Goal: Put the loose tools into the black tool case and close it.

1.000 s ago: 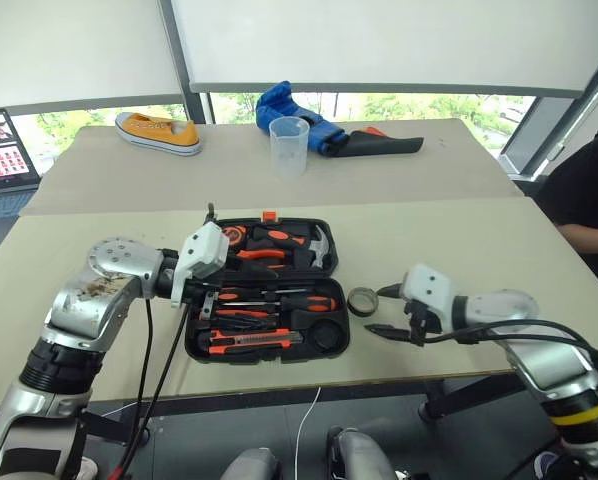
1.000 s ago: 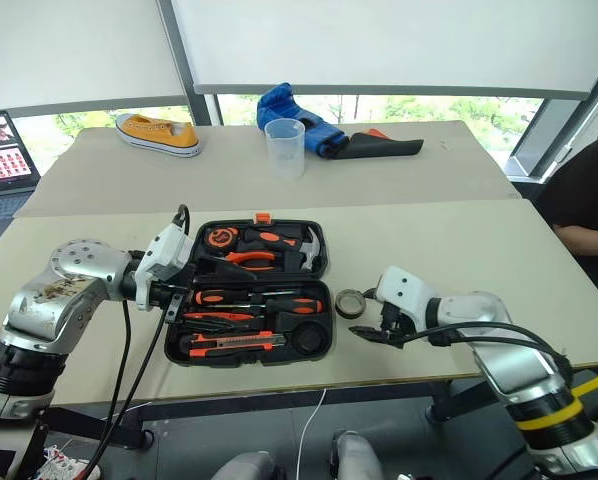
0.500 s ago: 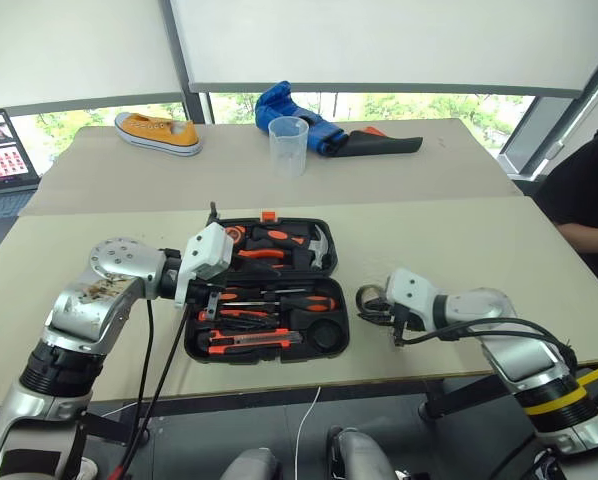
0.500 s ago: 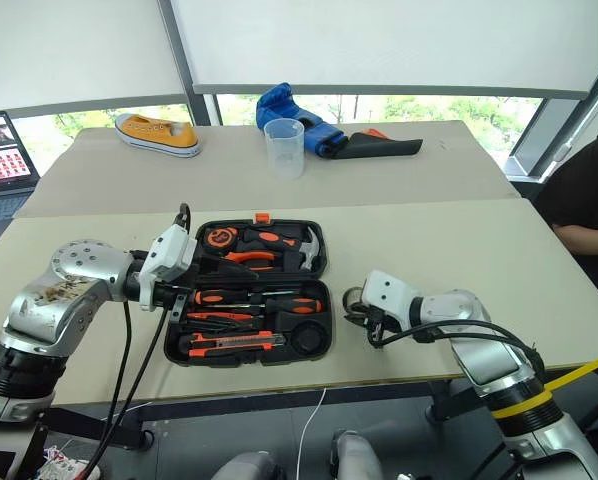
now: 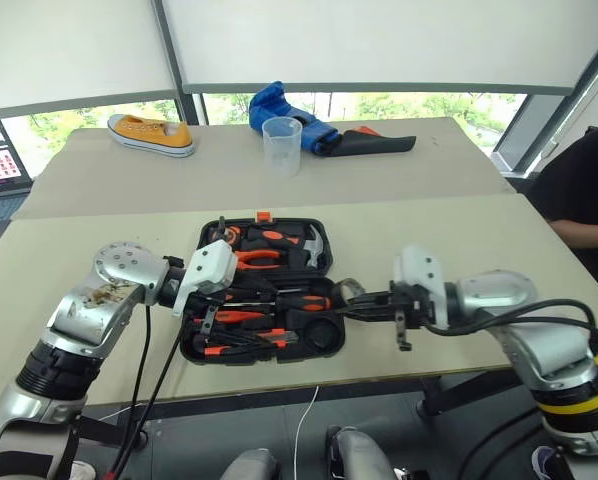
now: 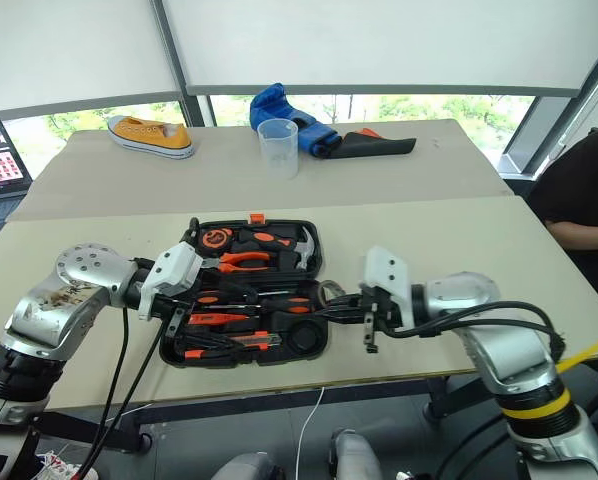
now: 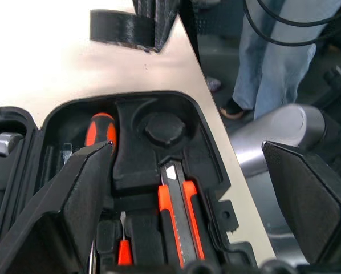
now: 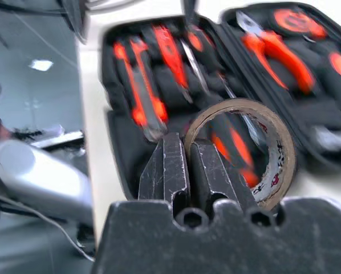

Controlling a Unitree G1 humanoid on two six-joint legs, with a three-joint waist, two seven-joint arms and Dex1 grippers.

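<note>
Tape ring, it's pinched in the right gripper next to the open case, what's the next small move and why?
Probably carry the tape ring over the round recess in the black tool case and lower it in: the right gripper grips its rim, and that recess looks empty.

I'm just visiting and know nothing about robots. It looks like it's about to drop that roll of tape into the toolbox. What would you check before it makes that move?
1. Grip on the tape ring: ok. The right gripper is shut on its rim and holds it off the table.
2. Tape ring over the black tool case: ok, it hangs at the case's right edge.
3. Round slot free for the ring: ok, nothing sits in it.
4. Case lid open: ok, lying flat.
5. Left gripper out of the way: not ok. It hovers open over the case, its fingers short of that slot.
6. Other tools seated: cannot tell for all; the utility knife lies in its slot.
</note>
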